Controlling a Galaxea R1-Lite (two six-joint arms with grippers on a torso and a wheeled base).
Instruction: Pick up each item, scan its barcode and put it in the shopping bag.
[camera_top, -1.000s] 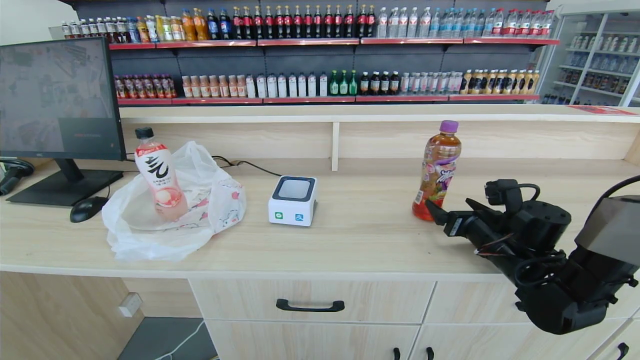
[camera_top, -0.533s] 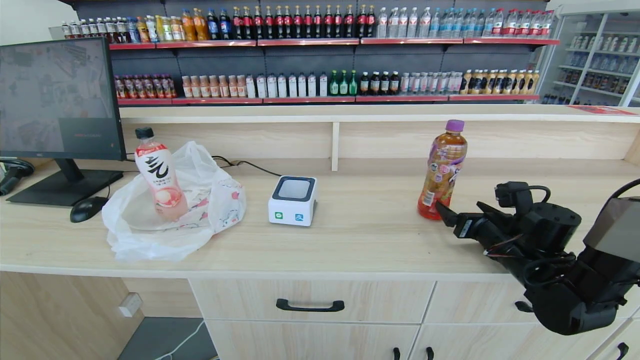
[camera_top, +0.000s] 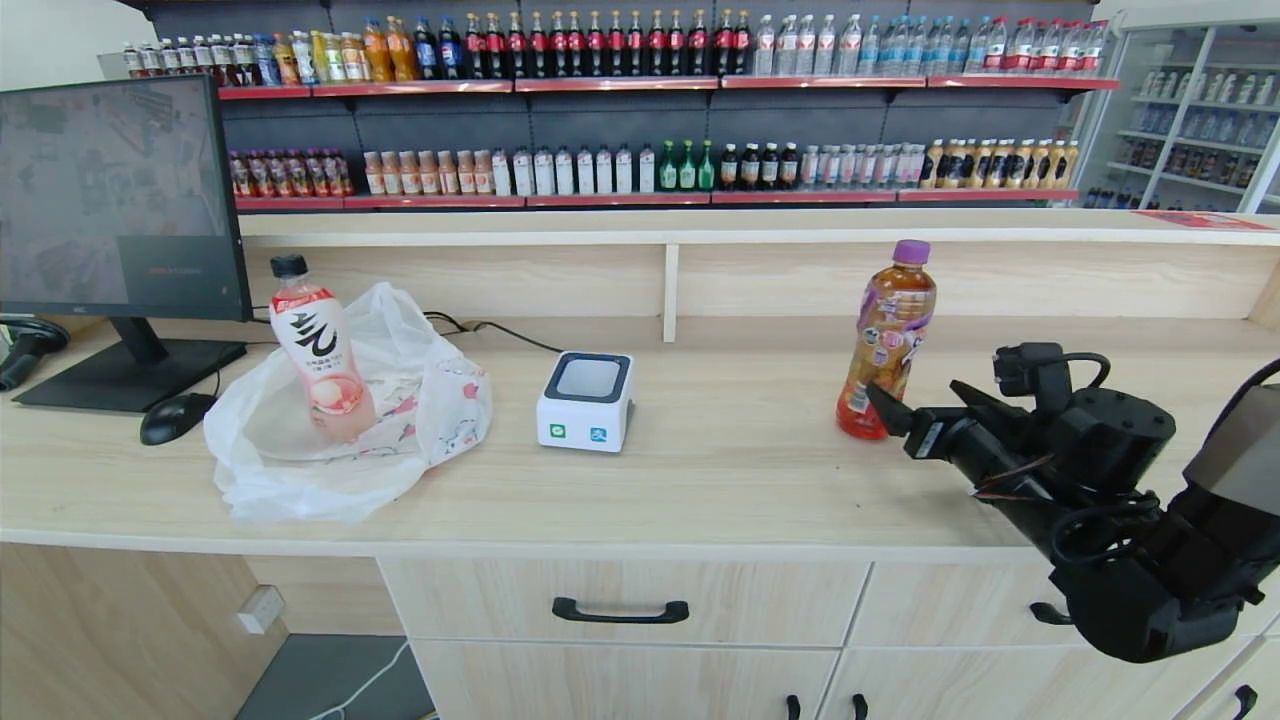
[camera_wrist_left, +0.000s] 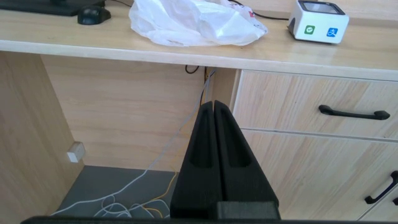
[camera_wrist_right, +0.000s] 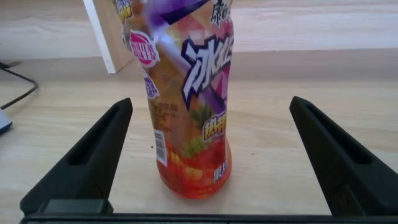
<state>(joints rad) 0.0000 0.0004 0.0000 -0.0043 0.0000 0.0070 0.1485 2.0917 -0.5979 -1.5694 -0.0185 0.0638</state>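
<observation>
Right wrist view: the right gripper (camera_wrist_right: 209, 106) is spread wide, low over the counter (camera_wrist_right: 298, 162), with the upright bottle (camera_wrist_right: 189, 143) centred before its gap, untouched, apparently so that it can be clasped for scanning.

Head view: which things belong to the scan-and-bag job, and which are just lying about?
Job:
purple-capped drink bottle
right pincer, open, at the bottle's base
white barcode scanner
plastic shopping bag
pink bottle, standing in the bag

Lying about:
monitor
mouse
shelved drinks behind the counter
</observation>
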